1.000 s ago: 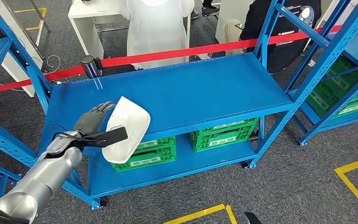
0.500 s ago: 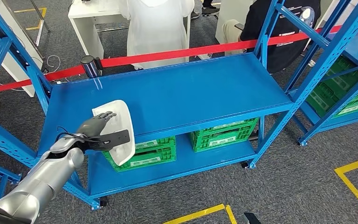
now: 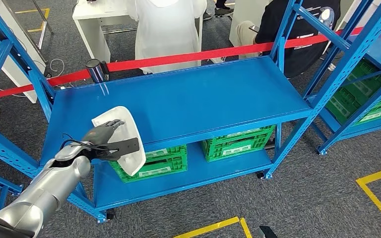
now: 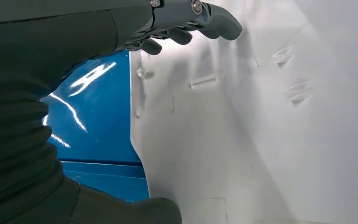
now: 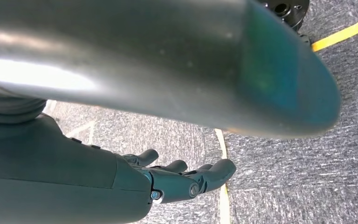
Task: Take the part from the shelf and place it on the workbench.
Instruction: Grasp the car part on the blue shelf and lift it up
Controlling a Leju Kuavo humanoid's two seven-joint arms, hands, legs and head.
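Note:
The white curved plastic part (image 3: 125, 141) is in my left hand (image 3: 100, 136), tilted over the front left of the blue bench top (image 3: 203, 99). Its far end lies over the blue surface and its near end hangs past the front edge. In the left wrist view the fingers (image 4: 186, 23) lie across one side of the white part (image 4: 261, 130), and the thumb (image 4: 135, 210) sits under its edge, with the blue top (image 4: 98, 116) behind. My right hand (image 5: 182, 179) hangs over the grey carpet with its fingers loosely extended and nothing in it.
Green crates (image 3: 235, 141) stand on the lower shelf. A red barrier tape (image 3: 178, 57) runs behind the bench, with people (image 3: 166, 29) and a white table (image 3: 96, 20) beyond. Another blue rack (image 3: 362, 64) with green crates stands at the right. Yellow lines (image 3: 377, 191) mark the floor.
My left hand has turned the white part from facing the camera to a flatter tilt and has carried it left and lower, toward the blue top. The camera has held still.

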